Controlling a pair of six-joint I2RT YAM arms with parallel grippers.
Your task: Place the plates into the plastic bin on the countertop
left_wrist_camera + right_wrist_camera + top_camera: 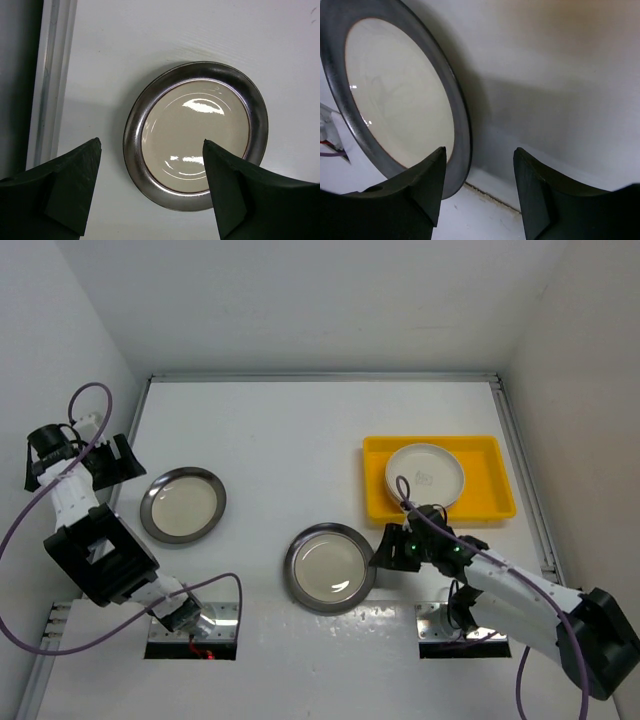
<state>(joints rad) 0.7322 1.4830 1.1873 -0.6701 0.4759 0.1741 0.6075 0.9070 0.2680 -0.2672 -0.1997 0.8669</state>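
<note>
White table (280, 430) carries a yellow bin (378, 502) near its right edge, a white plate (425, 472) inside. Two steel-rimmed plates lie well apart: the left plate (183, 504) below the wide-open, empty left fingers (70, 190), the centre plate (329, 567) with parted right fingers (420, 195) at its right rim, unclamped.

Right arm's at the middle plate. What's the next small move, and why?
Probably nudge the right gripper toward the plate until its rim sits between the fingers: the jaws stand open, the rim lies by one finger only, and nothing is gripped yet.
</note>
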